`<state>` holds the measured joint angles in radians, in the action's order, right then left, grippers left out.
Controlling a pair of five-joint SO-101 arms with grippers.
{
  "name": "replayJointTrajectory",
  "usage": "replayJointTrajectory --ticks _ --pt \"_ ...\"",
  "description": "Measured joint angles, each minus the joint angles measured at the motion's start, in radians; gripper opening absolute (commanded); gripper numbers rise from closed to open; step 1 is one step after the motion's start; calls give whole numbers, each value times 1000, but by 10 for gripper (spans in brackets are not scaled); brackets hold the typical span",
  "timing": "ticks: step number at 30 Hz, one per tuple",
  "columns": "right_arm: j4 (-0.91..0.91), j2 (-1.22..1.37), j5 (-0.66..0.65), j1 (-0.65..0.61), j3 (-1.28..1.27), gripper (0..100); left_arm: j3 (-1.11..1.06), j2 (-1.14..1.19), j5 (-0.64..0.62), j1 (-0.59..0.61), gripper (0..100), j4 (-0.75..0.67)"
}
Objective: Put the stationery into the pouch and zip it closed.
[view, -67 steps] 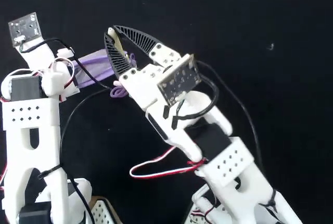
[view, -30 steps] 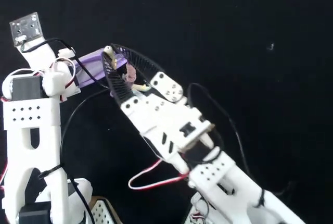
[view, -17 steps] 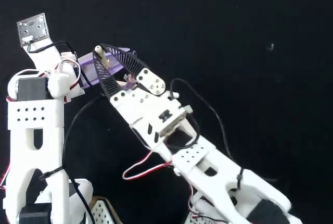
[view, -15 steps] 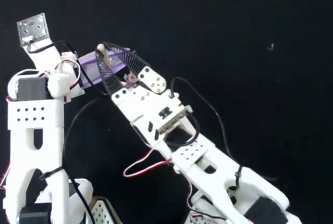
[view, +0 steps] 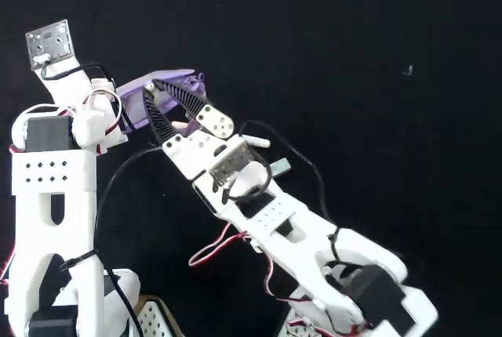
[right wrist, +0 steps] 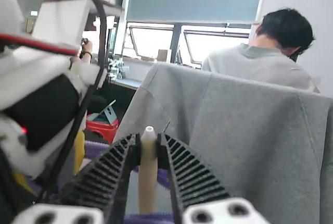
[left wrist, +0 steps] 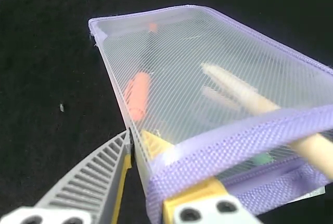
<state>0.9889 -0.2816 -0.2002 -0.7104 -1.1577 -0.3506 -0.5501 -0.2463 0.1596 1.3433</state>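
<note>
So the pouch [view: 133, 96] sits far left on the black counter [view: 376, 117], propped up off it by the left gripper [left wrist: 166, 172], whose fingers are clamped on the purple zipper rim at the open mouth. The right gripper [right wrist: 148, 146] has its fingers pinched tight on a pale wooden stick [right wrist: 148, 182], held just at that mouth. From the left wrist view the stick [left wrist: 250, 101] looks like it already runs over the rim with its tip down inside, next to an orange pen [left wrist: 136, 96] lying in the bottom. My take on handling: the pouch is thin, floppy mesh and weighs next to nothing, so it'll cave or slide unless it's held by the stiffer rim, right where it's held now. The stick is rigid, light and smooth – it could swivel in a two-point pinch, so gripping near the middle seems safest. Can't make out the zipper pull.
</note>
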Motion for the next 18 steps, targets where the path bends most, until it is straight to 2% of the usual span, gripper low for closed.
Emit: replayJointTrajectory --ticks 3,9,13,18 --pt "0 51 0 0 0 30 0 0 0 2 29 0" --pt "5 155 2 0 63 182 -2 0 0 17 29 0" --pt "8 203 -5 -2 114 187 -2 0 0 17 29 0" --pt "9 210 -112 -6 127 185 -2 0 0 17 29 0"
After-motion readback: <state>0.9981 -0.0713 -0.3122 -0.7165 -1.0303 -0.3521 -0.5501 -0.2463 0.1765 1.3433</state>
